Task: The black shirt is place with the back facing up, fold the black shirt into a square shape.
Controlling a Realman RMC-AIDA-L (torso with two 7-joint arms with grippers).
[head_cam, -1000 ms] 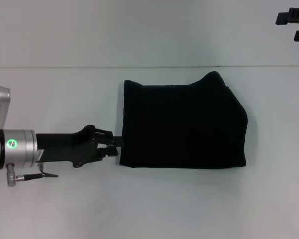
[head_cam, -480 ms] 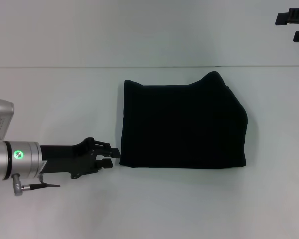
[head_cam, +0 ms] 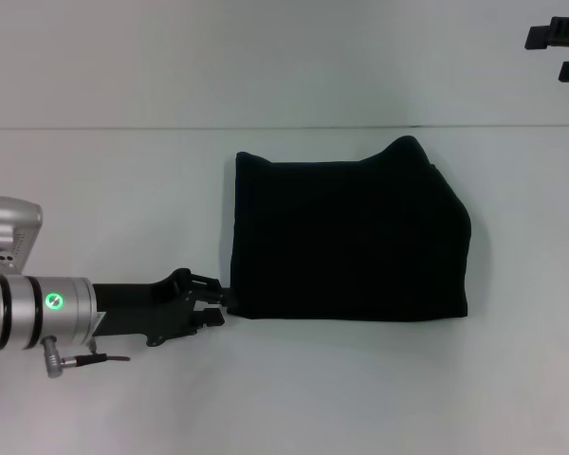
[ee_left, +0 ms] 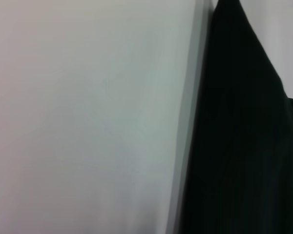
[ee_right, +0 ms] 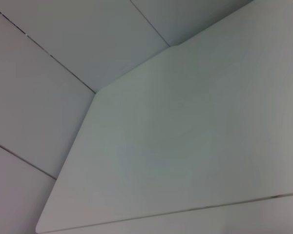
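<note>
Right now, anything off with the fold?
Mostly square, but the shirt isn't clean: a corner pokes up as a hump at its far edge, and the right side bulges and slants instead of running straight. The left gripper sits at its near-left corner. The right gripper isn't in view.

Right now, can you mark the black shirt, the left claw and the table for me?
black shirt (head_cam: 349,242), head view, middle of the folded cloth.
left claw (head_cam: 220,301), head view, between its fingertips at the shirt's near left corner.
table (head_cam: 123,190), head view, bare white surface left of the shirt.
</note>
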